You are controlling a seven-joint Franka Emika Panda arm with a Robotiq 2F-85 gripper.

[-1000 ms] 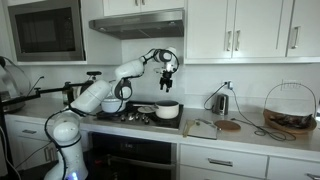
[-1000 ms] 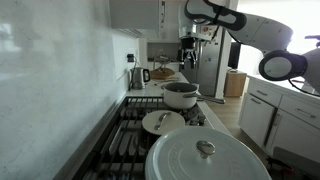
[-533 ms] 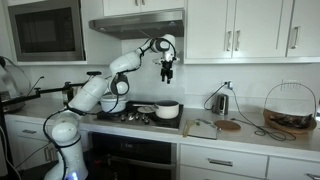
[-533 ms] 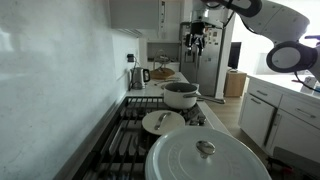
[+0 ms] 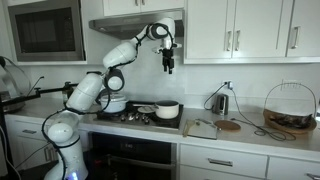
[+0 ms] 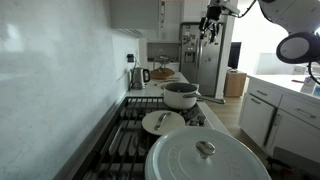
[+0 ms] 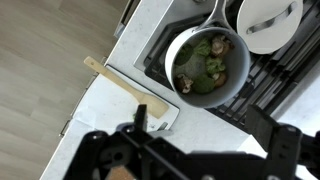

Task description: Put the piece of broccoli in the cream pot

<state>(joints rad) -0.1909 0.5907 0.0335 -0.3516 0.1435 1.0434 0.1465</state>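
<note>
The cream pot stands on the stove, also seen in an exterior view. The wrist view looks straight down into the cream pot. Green lumpy pieces and a brownish bit lie inside it, and the piece of broccoli shows dark green among them. My gripper hangs high above the pot, in front of the range hood, and sits near the top of an exterior view. In the wrist view the gripper is open, its jaws wide apart with nothing between them.
A small lid and a large white lid sit on the stove burners. A wooden spatula lies on the counter beside the stove. Kettle, round board and wire basket stand further along. The range hood is behind the gripper.
The arm has lifted the open gripper upward, from just above the pot to near the hood. The pot and its contents have not moved.
</note>
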